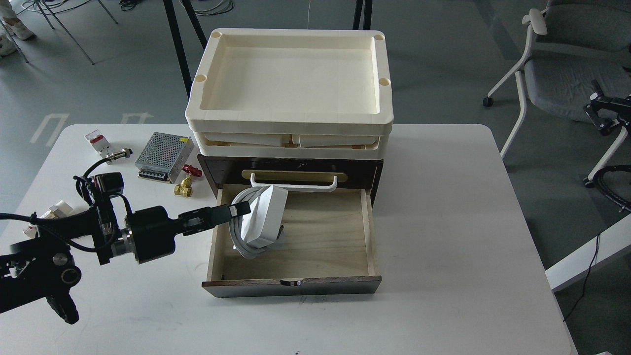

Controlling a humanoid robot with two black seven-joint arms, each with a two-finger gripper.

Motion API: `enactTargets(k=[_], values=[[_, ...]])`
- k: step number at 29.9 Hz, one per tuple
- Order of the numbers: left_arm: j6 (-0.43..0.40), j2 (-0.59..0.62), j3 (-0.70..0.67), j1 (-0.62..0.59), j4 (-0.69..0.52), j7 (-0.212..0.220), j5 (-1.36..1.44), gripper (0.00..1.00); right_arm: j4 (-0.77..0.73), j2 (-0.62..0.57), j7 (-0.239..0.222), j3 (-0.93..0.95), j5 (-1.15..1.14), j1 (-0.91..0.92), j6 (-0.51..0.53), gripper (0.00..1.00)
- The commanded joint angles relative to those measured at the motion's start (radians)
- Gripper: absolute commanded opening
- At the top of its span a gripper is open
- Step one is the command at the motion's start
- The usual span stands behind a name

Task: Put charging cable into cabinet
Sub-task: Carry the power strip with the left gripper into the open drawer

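Drawer (325,236) of cabinet (291,170) standing open at frame centre, right half free. Left tool (240,209) closing on charging cable (263,217), tilting at drawer's left side.

Back left of the white table (443,222) there's a perforated metal power supply box (163,157), with a little brass valve (186,183) with a red handle just beside it, plus a breaker (97,141). Grey office chair (567,64) off to the right.
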Motion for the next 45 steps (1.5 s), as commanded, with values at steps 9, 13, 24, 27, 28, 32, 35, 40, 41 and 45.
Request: enactTargets(k=[9,13,24,27,28,32,35,40,41,45], values=[[0.012,-0.012,0.005,0.001,0.070,0.000,0.074,0.00,0.000,0.000,0.003,0.001,0.000,-0.012,0.000,1.00],[0.010,-0.017,0.005,0.006,0.079,0.000,0.122,0.00,0.000,0.001,0.005,0.001,0.000,-0.020,0.000,1.00],[0.012,-0.043,0.002,0.021,0.065,0.000,0.148,0.00,0.002,0.001,0.005,0.001,0.000,-0.021,0.000,1.00],[0.012,-0.081,0.003,0.016,0.065,0.000,0.146,0.00,0.002,0.001,0.006,0.001,0.002,-0.023,0.000,1.00],[0.012,-0.083,0.003,0.016,0.067,0.000,0.145,0.00,0.002,0.001,0.006,0.001,0.000,-0.025,0.000,1.00],[0.018,-0.085,0.003,0.018,0.079,0.000,0.146,0.00,0.000,0.001,0.008,0.001,0.002,-0.032,0.000,1.00],[0.022,-0.083,0.005,0.016,0.090,0.000,0.148,0.00,0.000,0.001,0.008,0.003,0.002,-0.035,0.000,1.00],[0.024,-0.060,0.003,0.012,0.097,0.000,0.153,0.00,0.000,0.001,0.009,0.003,0.002,-0.038,0.000,1.00],[0.024,-0.049,0.003,0.012,0.093,0.000,0.154,0.00,0.000,0.001,0.009,0.003,0.002,-0.038,0.000,1.00],[0.025,-0.049,0.003,0.023,0.096,0.000,0.157,0.00,0.000,0.001,0.009,0.003,0.002,-0.038,0.000,1.00]])
